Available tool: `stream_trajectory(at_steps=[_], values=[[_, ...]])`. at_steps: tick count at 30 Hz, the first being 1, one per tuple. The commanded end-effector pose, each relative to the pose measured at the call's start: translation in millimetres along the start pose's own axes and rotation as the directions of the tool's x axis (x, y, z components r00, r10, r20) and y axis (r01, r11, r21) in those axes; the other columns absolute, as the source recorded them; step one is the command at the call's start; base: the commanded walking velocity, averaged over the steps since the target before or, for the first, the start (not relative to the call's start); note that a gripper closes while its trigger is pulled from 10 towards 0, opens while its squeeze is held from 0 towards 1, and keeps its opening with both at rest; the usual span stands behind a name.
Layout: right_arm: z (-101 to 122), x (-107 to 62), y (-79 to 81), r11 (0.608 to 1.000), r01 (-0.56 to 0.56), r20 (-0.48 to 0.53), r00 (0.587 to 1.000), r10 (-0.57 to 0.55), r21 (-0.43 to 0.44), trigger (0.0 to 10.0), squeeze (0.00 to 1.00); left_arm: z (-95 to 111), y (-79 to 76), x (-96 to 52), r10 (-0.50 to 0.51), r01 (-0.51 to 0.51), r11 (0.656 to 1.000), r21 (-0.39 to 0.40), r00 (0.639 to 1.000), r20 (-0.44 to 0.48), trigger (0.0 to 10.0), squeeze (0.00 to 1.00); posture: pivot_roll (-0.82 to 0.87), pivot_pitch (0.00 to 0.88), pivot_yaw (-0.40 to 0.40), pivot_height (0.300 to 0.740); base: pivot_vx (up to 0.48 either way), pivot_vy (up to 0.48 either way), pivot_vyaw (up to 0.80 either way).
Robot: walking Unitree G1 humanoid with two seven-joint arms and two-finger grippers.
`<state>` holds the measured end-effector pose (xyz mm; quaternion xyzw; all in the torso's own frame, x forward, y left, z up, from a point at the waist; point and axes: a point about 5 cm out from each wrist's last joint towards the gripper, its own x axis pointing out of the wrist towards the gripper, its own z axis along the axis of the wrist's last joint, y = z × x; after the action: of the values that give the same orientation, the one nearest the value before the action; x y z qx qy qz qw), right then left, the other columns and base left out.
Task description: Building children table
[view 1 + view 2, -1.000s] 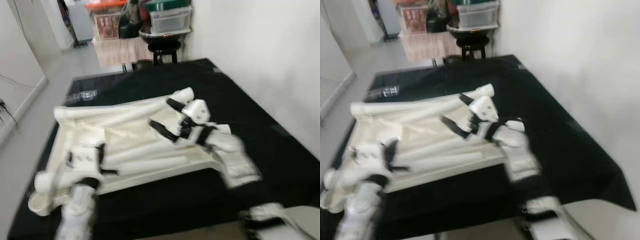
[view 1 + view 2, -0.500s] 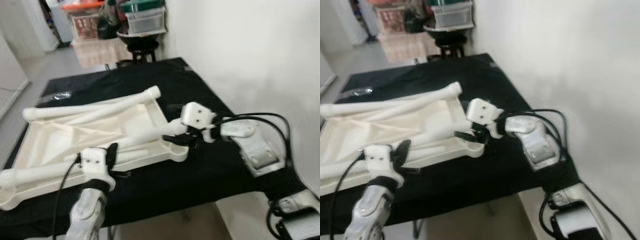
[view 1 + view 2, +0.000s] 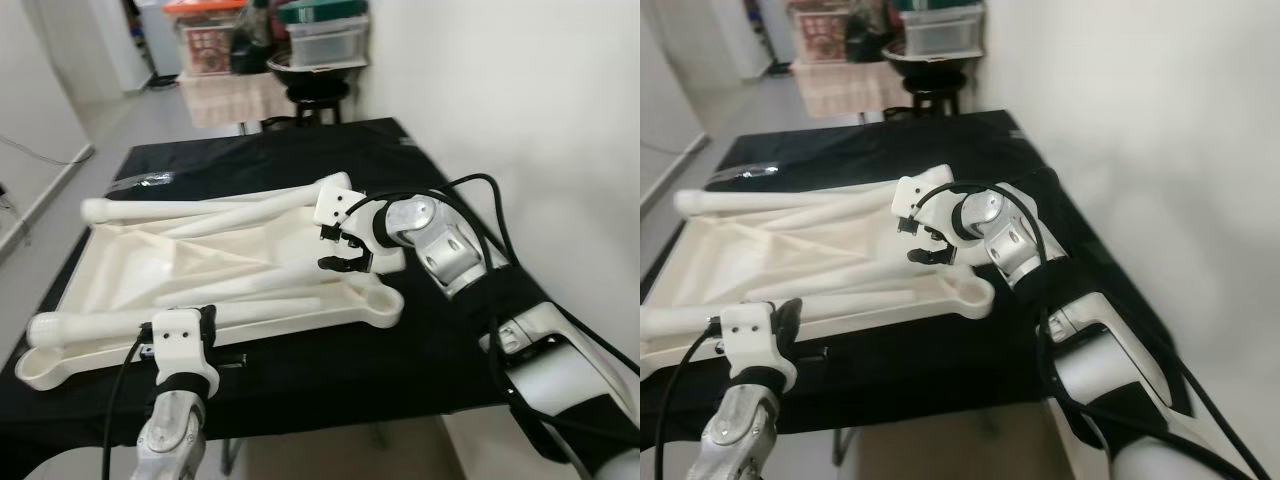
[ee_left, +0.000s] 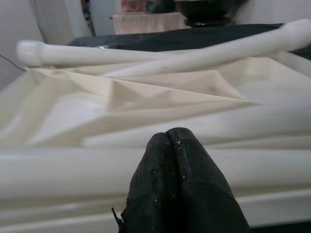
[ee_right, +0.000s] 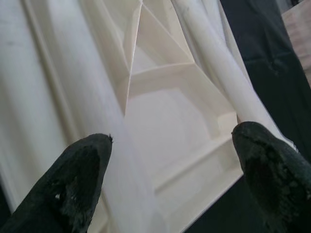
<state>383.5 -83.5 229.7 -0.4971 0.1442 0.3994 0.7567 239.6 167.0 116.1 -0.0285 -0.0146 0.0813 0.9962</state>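
Jaws apart (right gripper [image 3: 343, 250]) — cream, ribbed tabletop [image 3: 150, 262]

The cream plastic tabletop [image 3: 150, 262] lay upside down on the black-covered table [image 3: 440, 170], ribbed underside facing up. Loose cream legs [image 3: 215, 207] lay across it, one along its far edge, others [image 3: 280, 308] near its front edge.

I see cream-white tabletop [image 3: 150, 265] w/ matching cream legs [image 3: 200, 210] on plain black table cover [image 3: 300, 370], my silver arms w/ black grippers, R [image 3: 340, 250] & L [image 4: 177, 189], orange-lidded bin [image 3: 205, 30] behind.
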Motion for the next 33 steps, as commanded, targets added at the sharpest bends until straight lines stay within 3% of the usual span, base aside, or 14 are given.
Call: stream_trajectory(at_steps=[1, 3, 5, 7, 10, 16, 21, 32, 33], values=[[-2.6, 7.9, 7.6, 0.998, -0.037, -0.096, 0.995, 0.031, -0.053, 10.0, 0.00, -0.1, 4.5, -0.5, 0.014, -0.014, 0.999, 0.039, 1.000, -0.010, 10.0, 0.00, -0.08, 0.000, 0.044, 0.740, 0.000, 0.000, 0.00], [-6.2, 11.5, 12.0, 0.992, -0.090, -0.184, 0.980, 0.071, -0.093, 10.0, 0.00, 0.6, 2.8, 0.2, 0.007, -0.006, 0.999, 0.045, 1.000, -0.015, 10.0, 0.00, -0.08, 0.000, 0.049, 0.740, 0.000, 0.000, 0.00], [-6.2, 11.5, 12.0, 0.992, -0.090, -0.184, 0.980, 0.071, -0.093, 10.0, 0.00, 0.6, 2.8, 0.2, 0.007, -0.006, 0.999, 0.045, 1.000, -0.015, 10.0, 0.00, -0.08, 0.000, 0.049, 0.740, 0.000, 0.000, 0.00], [-7.8, 15.9, 12.6, 0.976, -0.143, -0.286, 0.954, 0.092, -0.163, 10.0, 0.00, 2.0, -1.6, 1.7, -0.005, 0.006, 0.999, 0.037, 1.000, -0.018, 10.0, 0.00, -0.08, 0.000, 0.046, 0.740, 0.000, 0.000, 0.00], [-7.3, 19.4, 10.8, 0.961, -0.173, -0.356, 0.930, 0.086, -0.218, 10.0, 0.00, 3.1, -4.5, 2.2, -0.013, 0.013, 1.000, 0.028, 1.000, -0.018, 10.0, 0.00, -0.08, 0.000, 0.041, 0.740, 0.000, 0.000, 0.00], [-6.3, 22.8, 9.1, 0.947, -0.193, -0.407, 0.910, 0.076, -0.256, 10.0, 0.00, 3.3, -6.7, 1.6, -0.018, 0.018, 1.000, 0.017, 1.000, -0.019, 10.0, 0.00, -0.08, 0.000, 0.029, 0.740, 0.000, 0.000, 0.00], [-15.0, 30.7, 13.9, 0.929, -0.226, -0.497, 0.866, 0.054, -0.292, 10.0, 0.00, 4.0, -9.7, 0.5, -0.020, 0.020, 1.000, 0.008, 1.000, -0.016, 10.0, 0.00, -0.09, 0.000, 0.011, 0.740, 0.000, 0.000, 0.00], [-18.6, 42.8, 27.1, 0.926, -0.217, -0.538, 0.843, 0.017, -0.310, 9.9, 0.00, 5.9, -10.6, -1.3, -0.010, 0.010, 1.000, 0.001, 1.000, -0.010, 10.0, 0.00, -0.09, 0.000, -0.006, 0.740, 0.000, 0.000, 0.00], [-18.3, 43.8, 28.3, 0.919, -0.224, -0.544, 0.839, 0.012, -0.325, 4.2, 0.00, 5.8, -10.4, -1.5, -0.008, 0.008, 1.000, -0.001, 1.000, -0.010, 10.0, 0.00, -0.09, 0.000, -0.009, 0.740, 0.000, 0.000, 0.00]])
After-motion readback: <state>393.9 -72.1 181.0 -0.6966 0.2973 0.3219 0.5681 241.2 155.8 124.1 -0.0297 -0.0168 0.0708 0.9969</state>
